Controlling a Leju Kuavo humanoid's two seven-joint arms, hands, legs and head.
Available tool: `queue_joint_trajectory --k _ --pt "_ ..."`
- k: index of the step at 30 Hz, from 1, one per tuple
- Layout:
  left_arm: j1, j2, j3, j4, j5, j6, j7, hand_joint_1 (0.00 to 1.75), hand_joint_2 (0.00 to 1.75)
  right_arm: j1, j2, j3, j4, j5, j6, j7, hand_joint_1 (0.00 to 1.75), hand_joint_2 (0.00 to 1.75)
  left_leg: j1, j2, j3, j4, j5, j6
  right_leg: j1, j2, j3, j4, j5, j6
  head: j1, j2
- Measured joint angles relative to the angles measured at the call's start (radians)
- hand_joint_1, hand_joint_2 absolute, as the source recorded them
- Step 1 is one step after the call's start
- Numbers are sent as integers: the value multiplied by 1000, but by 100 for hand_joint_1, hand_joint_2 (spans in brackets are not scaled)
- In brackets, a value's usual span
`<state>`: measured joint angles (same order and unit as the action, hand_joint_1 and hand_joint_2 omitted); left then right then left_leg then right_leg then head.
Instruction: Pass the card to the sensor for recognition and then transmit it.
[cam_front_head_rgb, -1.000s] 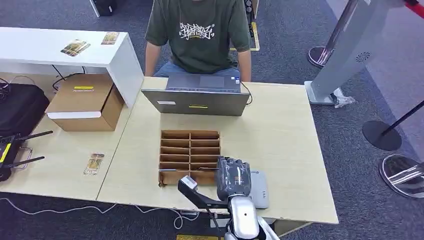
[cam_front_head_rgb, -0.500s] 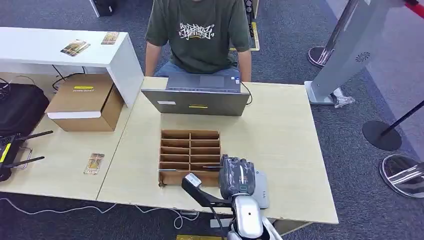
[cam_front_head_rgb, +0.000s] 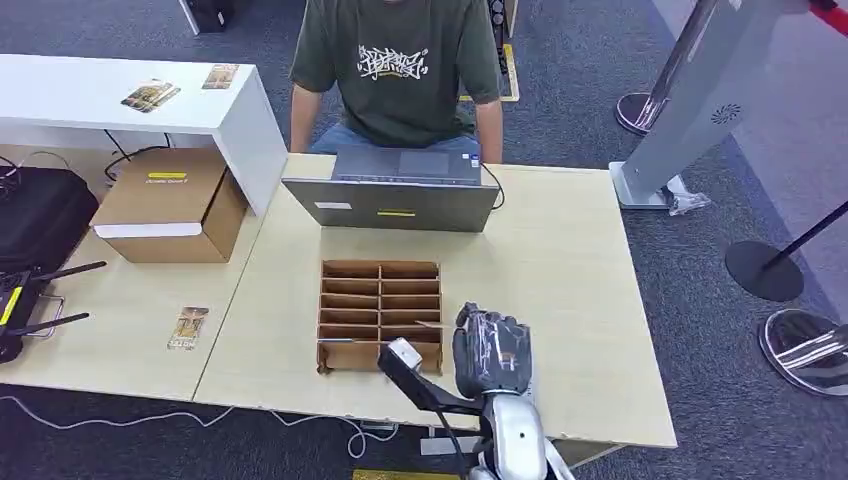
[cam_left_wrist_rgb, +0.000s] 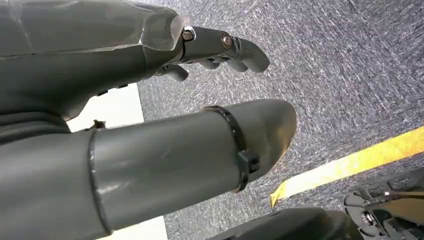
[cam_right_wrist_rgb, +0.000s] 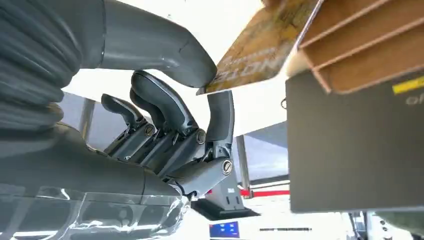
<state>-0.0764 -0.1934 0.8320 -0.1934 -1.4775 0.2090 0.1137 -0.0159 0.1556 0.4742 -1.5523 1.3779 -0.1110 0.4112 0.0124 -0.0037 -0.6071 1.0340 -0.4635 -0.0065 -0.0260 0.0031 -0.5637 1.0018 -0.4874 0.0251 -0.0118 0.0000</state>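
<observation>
Our right hand (cam_right_wrist_rgb: 165, 125) pinches the card (cam_right_wrist_rgb: 265, 45) between thumb and finger at the near right of the slotted box (cam_front_head_rgb: 380, 312); our left hand (cam_left_wrist_rgb: 150, 125) hangs empty, fingers apart. We judge the sensor pass comes next.

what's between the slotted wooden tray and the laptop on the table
Nothing: in the head view the stretch of light table between the slotted wooden tray and the laptop is bare wood.
</observation>
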Motion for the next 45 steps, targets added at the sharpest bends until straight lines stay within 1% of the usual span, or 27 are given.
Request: queue_joint_trajectory --k 7,12,19,27,28,31,32,37,42,45 --pt "0 0 0 0 -1 0 0 0 0 24 -8 -26 -70 -26 -1 -4 175 175 0 0 0 0 0 0 0 0 0 0 0 0 0 0" --pt "1 0 0 0 -1 1 1 0 0 41 -14 -38 -109 -35 -25 -13 175 175 0 0 0 0 0 0 0 0 0 0 0 0 0 0" --pt "3 0 0 0 -4 9 0 0 0 79 -22 -52 -169 -35 -121 -43 175 175 0 0 0 0 0 0 0 0 0 0 0 0 0 0" --pt "4 -1 0 0 -2 11 0 0 0 99 -22 -75 -216 -30 -229 -87 175 175 0 0 0 0 0 0 0 0 0 0 0 0 0 0" --pt "4 -1 0 0 -2 11 0 0 0 99 -22 -77 -220 -27 -245 -92 175 175 0 0 0 0 0 0 0 0 0 0 0 0 0 0" --pt "4 -3 0 0 -1 13 0 0 0 97 -16 -95 -229 -22 -324 -112 175 175 0 0 0 0 0 0 0 0 0 0 0 0 0 0" --pt "4 -3 0 0 -1 14 0 0 0 94 -13 -99 -230 -22 -338 -116 175 175 0 0 0 0 0 0 0 0 1 0 0 0 0 0" --pt "4 -5 0 0 -3 22 0 0 0 50 -1 -119 -220 -27 -389 -150 175 175 0 0 0 0 0 0 0 0 1 0 0 0 0 0" --pt "4 -6 0 0 -5 24 -3 0 0 -16 11 -125 -173 -38 -411 -168 175 175 0 0 0 0 0 0 0 0 1 0 0 0 0 0" --pt "4 -6 0 0 -12 24 -10 0 0 -31 17 -127 -155 -41 -418 -173 175 175 0 0 0 0 0 0 0 -1 1 0 0 0 0 0"
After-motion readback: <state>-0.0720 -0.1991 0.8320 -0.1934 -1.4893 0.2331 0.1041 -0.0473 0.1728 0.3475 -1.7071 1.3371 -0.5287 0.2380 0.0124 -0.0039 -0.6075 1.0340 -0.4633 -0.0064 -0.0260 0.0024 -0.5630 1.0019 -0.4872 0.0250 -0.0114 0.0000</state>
